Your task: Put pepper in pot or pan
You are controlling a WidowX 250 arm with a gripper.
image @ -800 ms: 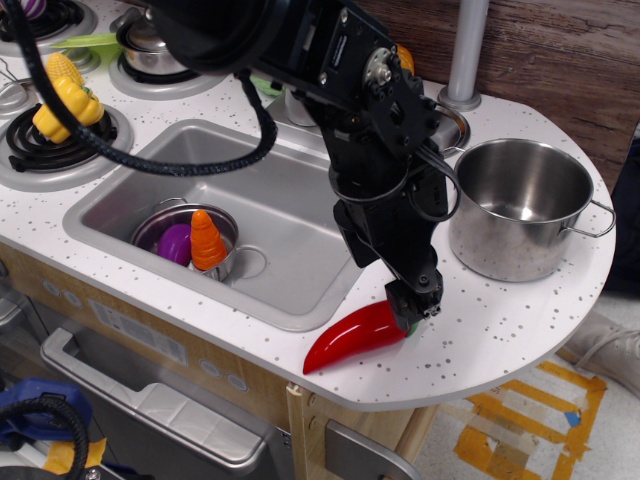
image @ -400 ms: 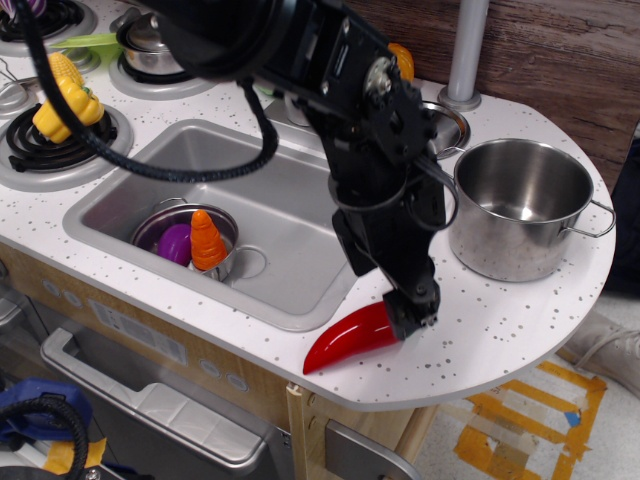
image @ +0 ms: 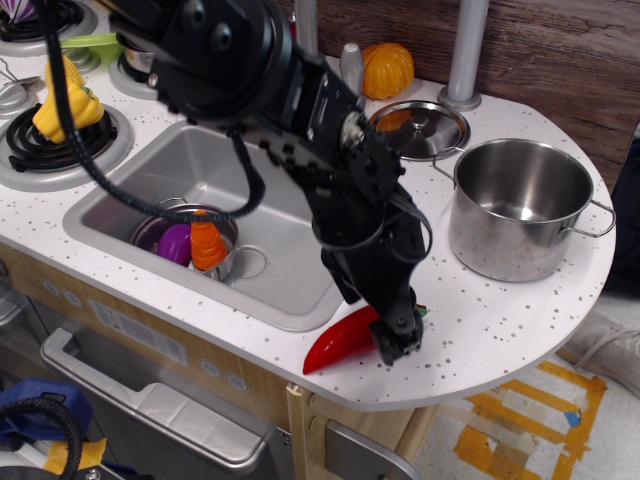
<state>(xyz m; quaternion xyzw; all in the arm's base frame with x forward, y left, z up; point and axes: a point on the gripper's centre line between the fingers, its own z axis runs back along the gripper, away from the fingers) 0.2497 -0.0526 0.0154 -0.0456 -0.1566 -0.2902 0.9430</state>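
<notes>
One view only, looking down across the counter. The gripper is low over the counter's front edge, right at the stem end of the pepper. From there the pepper runs away to the gripper's left in the picture and slightly toward the front edge, long axis lying flat on the counter, pointed tip farthest from the fingers, green cap just beside them. The jaws are spread, not yet clamped on the stem end.

The pot stands upright and empty, up and to the right of the gripper in the picture, well apart from the pepper, with bare counter between. My judgement: the coming move turns on a firm hold at the stem end, since the long body hangs off to one side and may swing when lifted toward the pot.
</notes>
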